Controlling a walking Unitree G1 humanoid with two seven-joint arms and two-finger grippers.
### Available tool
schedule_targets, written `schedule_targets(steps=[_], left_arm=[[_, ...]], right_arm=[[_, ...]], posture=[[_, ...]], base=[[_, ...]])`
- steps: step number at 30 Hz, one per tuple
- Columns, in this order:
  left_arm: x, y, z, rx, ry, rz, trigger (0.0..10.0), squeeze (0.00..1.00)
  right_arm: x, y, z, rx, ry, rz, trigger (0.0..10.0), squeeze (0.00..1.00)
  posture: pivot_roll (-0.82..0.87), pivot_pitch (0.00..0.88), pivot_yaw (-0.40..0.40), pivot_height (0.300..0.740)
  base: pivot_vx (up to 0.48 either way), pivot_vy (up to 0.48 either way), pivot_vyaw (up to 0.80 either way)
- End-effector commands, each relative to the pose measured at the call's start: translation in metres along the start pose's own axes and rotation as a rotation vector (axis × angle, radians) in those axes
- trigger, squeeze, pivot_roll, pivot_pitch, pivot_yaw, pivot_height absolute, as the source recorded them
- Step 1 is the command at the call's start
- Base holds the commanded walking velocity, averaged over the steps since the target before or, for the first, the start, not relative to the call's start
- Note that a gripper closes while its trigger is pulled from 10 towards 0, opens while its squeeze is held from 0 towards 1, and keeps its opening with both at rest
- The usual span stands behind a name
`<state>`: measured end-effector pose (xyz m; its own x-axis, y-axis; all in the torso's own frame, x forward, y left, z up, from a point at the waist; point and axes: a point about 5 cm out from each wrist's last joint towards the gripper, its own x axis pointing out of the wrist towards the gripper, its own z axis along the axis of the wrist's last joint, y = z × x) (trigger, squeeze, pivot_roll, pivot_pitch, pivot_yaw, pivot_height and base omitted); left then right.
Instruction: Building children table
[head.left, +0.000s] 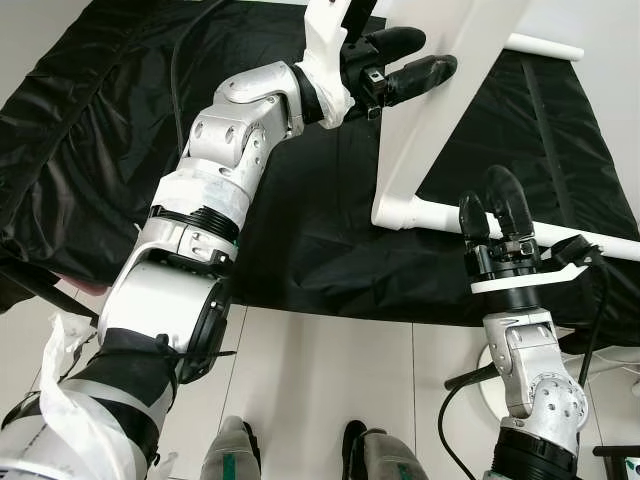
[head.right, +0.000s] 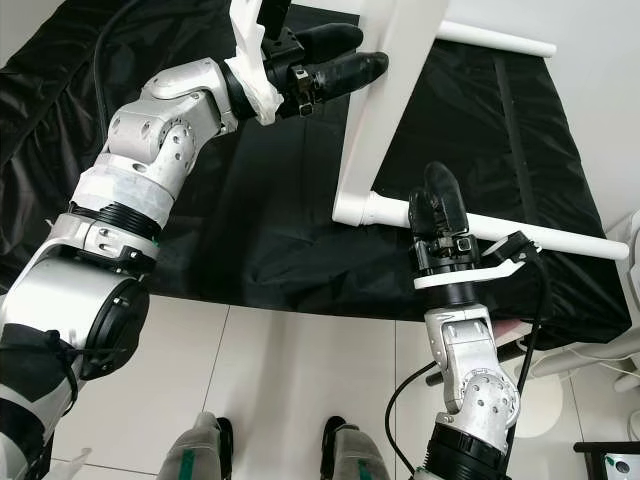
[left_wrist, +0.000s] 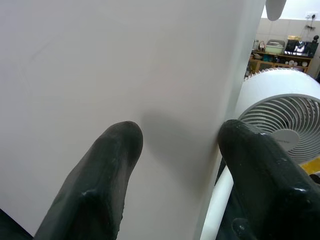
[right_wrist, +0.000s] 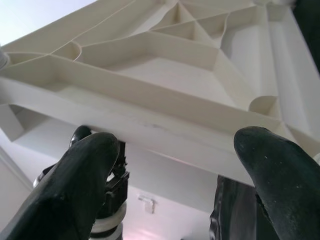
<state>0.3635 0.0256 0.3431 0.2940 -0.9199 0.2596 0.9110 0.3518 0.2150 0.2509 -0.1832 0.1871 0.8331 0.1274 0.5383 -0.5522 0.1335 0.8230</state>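
Left gripper (head.left: 405, 62) rests open against the upright white tabletop's (head.left: 440, 110) face.

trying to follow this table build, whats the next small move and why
Probably bring the right end effector onto the white leg sticking out from the tabletop and close. Its fingers stand open just over that leg, while the left end effector rests open against the tilted white tabletop's face.

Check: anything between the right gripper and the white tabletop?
Nothing visible. The right gripper sits just below the tabletop near its corner, jaws open toward the ribbed underside, beside the leg. The left gripper rests open against the tabletop's face.
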Motion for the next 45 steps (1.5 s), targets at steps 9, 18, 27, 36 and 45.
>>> schedule_targets(steps=[9,18,27,36,45], left_arm=[[-0.005,0.005,0.000,0.018,0.009,0.071,10.0,0.00],[-0.056,0.004,-0.022,0.021,0.120,0.036,10.0,0.00],[-0.102,0.012,-0.036,-0.013,0.191,0.189,10.0,0.00],[-0.123,0.015,-0.046,-0.024,0.223,0.359,10.0,0.00],[-0.132,0.021,-0.061,-0.038,0.252,0.492,10.0,0.00]], right_arm=[[-0.075,-0.012,-0.036,-0.028,0.089,-0.212,10.0,0.00],[-0.061,-0.013,-0.016,-0.289,0.155,-0.230,10.0,0.00],[-0.048,-0.010,0.005,-0.467,0.094,-0.228,10.0,0.00],[-0.039,-0.006,0.009,-0.547,0.066,-0.211,10.0,0.00],[-0.026,-0.008,0.019,-0.712,0.008,-0.268,10.0,0.00]], posture=[[0.08,0.160,-0.023,0.740],[0.08,0.153,-0.018,0.740],[0.10,0.139,-0.023,0.740],[0.11,0.122,-0.027,0.740],[0.10,0.096,-0.020,0.740]], base=[[0.000,0.000,0.00],[0.000,0.000,0.00],[0.000,0.000,0.00],[0.000,0.000,0.00],[0.000,0.000,0.00]])
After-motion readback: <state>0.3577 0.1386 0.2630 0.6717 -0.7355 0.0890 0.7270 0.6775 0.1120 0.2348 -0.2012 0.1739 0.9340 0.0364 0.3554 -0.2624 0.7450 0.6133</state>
